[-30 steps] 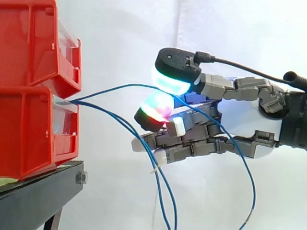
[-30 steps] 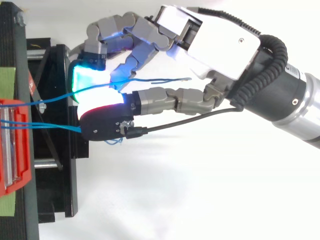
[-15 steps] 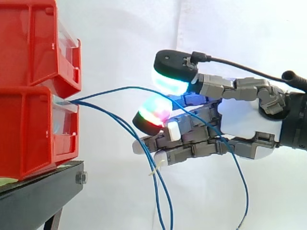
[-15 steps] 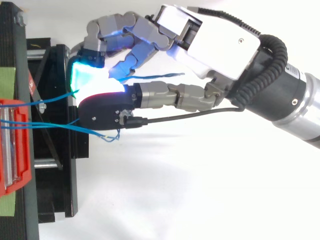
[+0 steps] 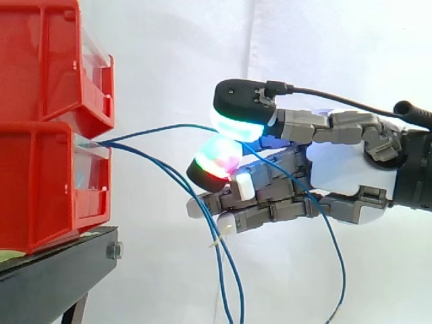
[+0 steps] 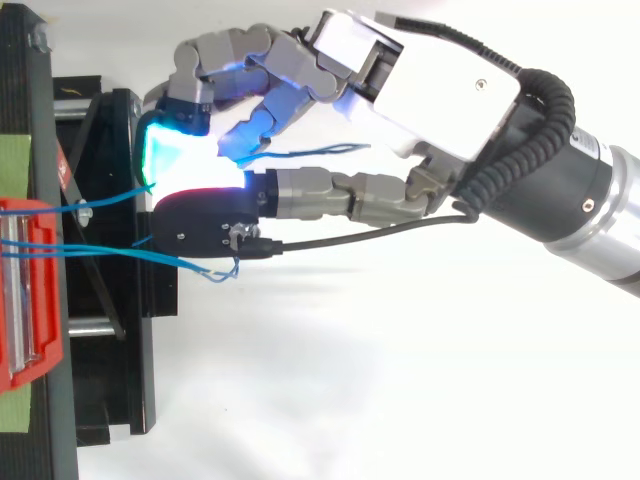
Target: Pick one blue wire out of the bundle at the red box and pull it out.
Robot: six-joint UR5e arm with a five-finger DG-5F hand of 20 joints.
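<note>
Several blue wires come out of the lower red bin at its clear front. One blue wire arcs to the right and runs between two glowing fingertip pads of my hand, then hangs down past the palm. The thumb and one curled finger close on that wire about level with the bin's front; the other fingers lie straight below. In the top view the hand reaches left toward the red bin, with the pinched wire leading to it.
Two other blue wires droop from the same bin and hang down below the straight fingers. An upper red bin sits stacked on the lower one. Both rest on a black stand. A white curtain is behind.
The thumb pad has come down onto the other glowing pad, closing the gap round the wire. The wire's hanging tail has drifted slightly left.
</note>
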